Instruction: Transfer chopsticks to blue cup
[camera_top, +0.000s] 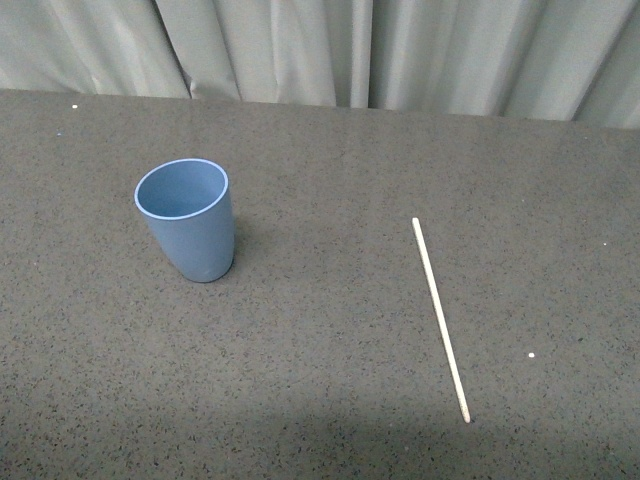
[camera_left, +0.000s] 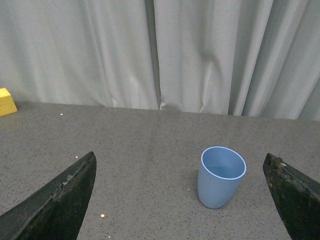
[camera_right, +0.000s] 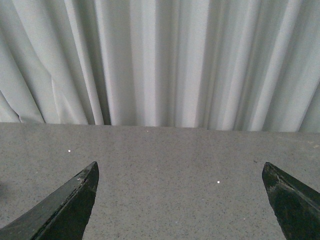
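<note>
In front view alone, the chopsticks (camera_top: 440, 320) show; left tool (camera_left: 180, 156) and right tool (camera_right: 180, 164) gape wide.

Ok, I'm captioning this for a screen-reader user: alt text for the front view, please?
A light-blue cup stands upright on the left of a dark speckled table, and a single pale chopstick lies flat to its right, apart from it. Pale curtains hang behind; no robot arm is in view.
</note>
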